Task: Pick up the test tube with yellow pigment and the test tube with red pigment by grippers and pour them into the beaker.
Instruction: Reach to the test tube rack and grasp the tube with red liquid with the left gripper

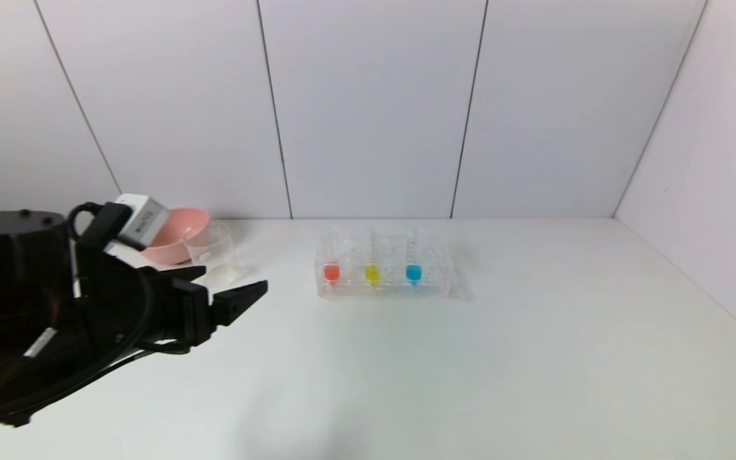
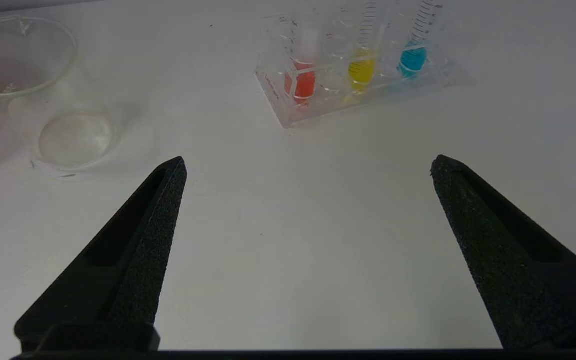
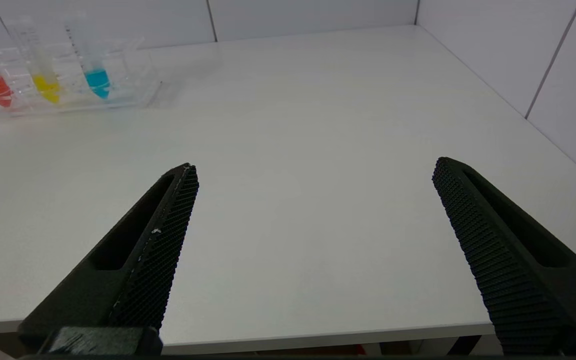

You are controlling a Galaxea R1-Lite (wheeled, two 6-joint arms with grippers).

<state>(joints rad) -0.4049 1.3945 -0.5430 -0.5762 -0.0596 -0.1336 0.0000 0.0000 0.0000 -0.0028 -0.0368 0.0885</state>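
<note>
fingers of left gripper [image 1: 234,286] and right gripper [image 3: 313,167] spread wide, both empty over table [image 1: 534,358].

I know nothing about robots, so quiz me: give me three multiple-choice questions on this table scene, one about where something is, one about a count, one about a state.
1. Where does the small clear glass beaker stand?
A. right beside the pink bowl
B. inside the clear plastic tube rack
C. at the table's right edge

2. How many tubes with coloured liquid stand in the rack?
A. one
B. three
C. five

3. How is the black left gripper?
A. shut on a tube
B. open, holding nothing
C. shut on the beaker

Answers: 1 A, it touches the bowl in the head view. 2 B, red, yellow, blue. 3 B, its jaws stand wide apart over bare table.
</note>
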